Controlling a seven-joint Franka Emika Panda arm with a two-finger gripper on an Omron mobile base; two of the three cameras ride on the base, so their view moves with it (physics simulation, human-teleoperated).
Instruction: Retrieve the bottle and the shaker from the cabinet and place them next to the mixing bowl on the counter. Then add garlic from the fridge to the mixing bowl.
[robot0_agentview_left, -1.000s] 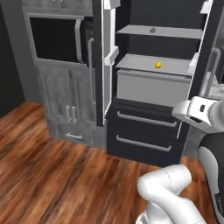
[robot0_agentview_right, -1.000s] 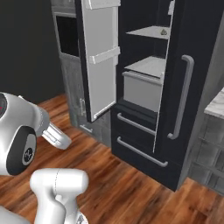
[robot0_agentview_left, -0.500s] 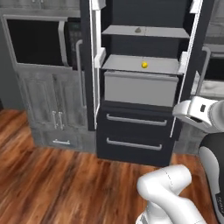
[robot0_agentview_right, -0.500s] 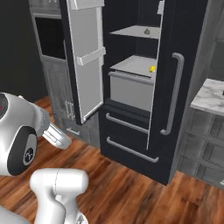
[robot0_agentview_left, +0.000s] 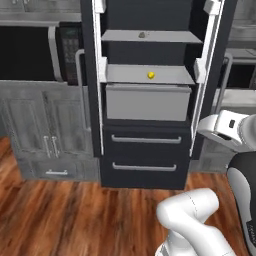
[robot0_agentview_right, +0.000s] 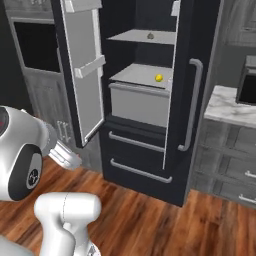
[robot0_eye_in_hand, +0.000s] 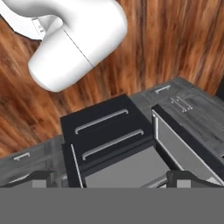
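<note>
The black fridge (robot0_agentview_left: 145, 155) stands straight ahead with both doors swung open. On its upper shelf lies the garlic (robot0_agentview_left: 142, 35), a small tan lump, also seen from the right side (robot0_agentview_right: 150, 36). My gripper (robot0_eye_in_hand: 112, 179) is open, its two dark fingertips (robot0_eye_in_hand: 41, 176) far apart with nothing between them; it looks along the fridge's two lower drawers (robot0_eye_in_hand: 105, 129). A corner of the marble counter (robot0_agentview_right: 227, 106) shows to the right of the fridge. The bottle, the shaker and the mixing bowl are out of view.
A small yellow fruit (robot0_agentview_left: 151, 75) sits on the middle shelf above a grey bin (robot0_agentview_left: 147, 102). The open left door (robot0_agentview_right: 82, 70) and right door (robot0_agentview_right: 195, 90) flank the opening. A built-in microwave (robot0_agentview_left: 30, 55) and grey cabinets (robot0_agentview_left: 45, 135) stand left. Wood floor (robot0_agentview_left: 75, 215) lies in front.
The whole picture has shifted as the base drove: the fridge now sits centred and closer. The things on its shelves have not moved. The gripper stays open.
</note>
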